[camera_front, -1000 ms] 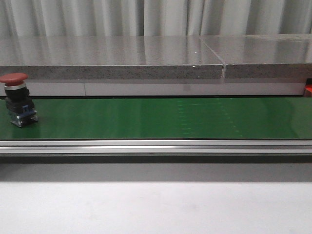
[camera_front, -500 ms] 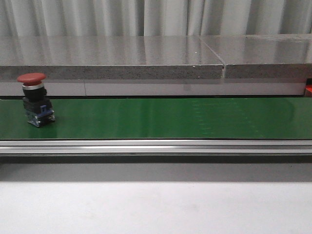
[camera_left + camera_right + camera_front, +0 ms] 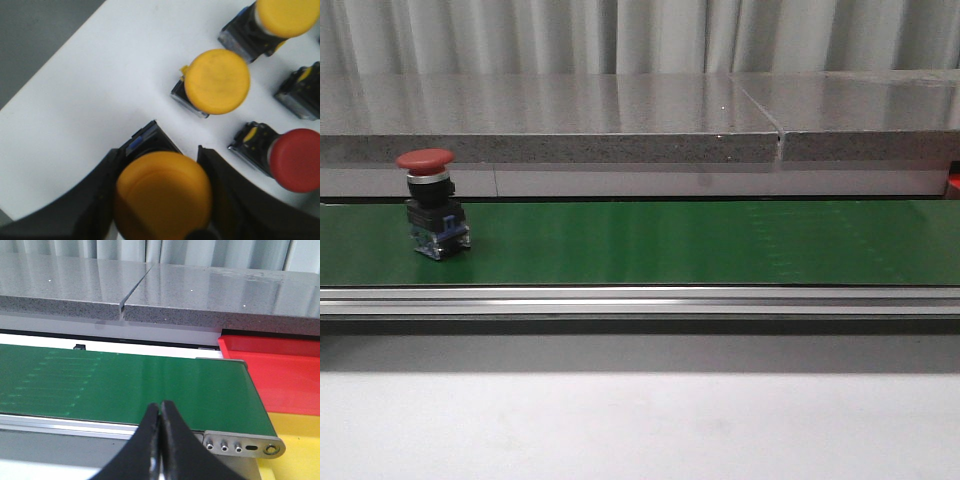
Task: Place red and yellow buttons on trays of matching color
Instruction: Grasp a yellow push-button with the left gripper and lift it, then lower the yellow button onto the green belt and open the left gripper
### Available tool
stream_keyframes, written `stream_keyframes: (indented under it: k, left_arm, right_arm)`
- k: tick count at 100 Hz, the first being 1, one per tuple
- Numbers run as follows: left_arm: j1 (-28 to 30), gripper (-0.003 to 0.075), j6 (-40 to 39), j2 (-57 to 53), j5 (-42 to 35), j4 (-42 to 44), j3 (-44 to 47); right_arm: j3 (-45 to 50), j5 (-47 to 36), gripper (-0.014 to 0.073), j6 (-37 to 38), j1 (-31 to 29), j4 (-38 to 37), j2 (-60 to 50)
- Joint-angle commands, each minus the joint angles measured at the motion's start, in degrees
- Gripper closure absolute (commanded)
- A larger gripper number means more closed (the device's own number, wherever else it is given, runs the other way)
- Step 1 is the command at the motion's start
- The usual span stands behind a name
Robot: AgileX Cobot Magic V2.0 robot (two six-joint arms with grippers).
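The red button [image 3: 432, 204] is riding the green conveyor belt [image 3: 700, 240], upright on its black and blue base. A second ago it was at the belt's far left edge; now it has carried a clear stretch to the right, so it is heading toward the right arm's end. It is still well apart from the right gripper [image 3: 160, 412], whose jaws are pressed together with nothing between them, waiting low at the near rail of the belt's end. Just beyond those jaws to the side sit the red tray [image 3: 280, 375] and, nearer, the yellow tray [image 3: 300, 440], so the drop should be short once the button arrives; the jaws will need to part first.

Over on the left, the left gripper [image 3: 160, 200] has its jaws clamped on a yellow button [image 3: 162, 195] above the white table [image 3: 90, 100]. Ahead of those jaws lie two more yellow buttons [image 3: 216, 80] and another red button [image 3: 297, 160], still waiting to go on the belt.
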Motion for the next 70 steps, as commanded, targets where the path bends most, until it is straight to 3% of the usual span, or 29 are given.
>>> stream_keyframes:
  k: [1, 17, 31, 46, 70]
  left_arm:
    - [-0.06, 0.0739, -0.65, -6.55, -1.0, -1.3, -1.38]
    - [-2.96, 0.0739, -0.65, -15.06, -2.37, -1.8, -1.38]
    - [-8.9, 0.0739, -0.13, -19.26, -3.26, -1.8, -1.88]
    - [-16.22, 0.0739, 1.26, -18.46, -0.97, -1.8, -5.11]
    - [-22.87, 0.0739, 1.97, -10.73, 4.14, -1.68, -11.83]
  right_arm:
    - [-0.82, -4.65, 0.066, -0.29, -0.27, -0.28, -1.06]
    - [-0.82, -4.65, 0.066, -0.29, -0.27, -0.28, -1.06]
    - [-0.82, -4.65, 0.066, -0.29, -0.27, -0.28, -1.06]
    - [-0.82, -4.65, 0.066, -0.29, -0.27, -0.28, -1.06]
    - [-0.82, -4.65, 0.066, -0.29, -0.27, -0.28, -1.06]
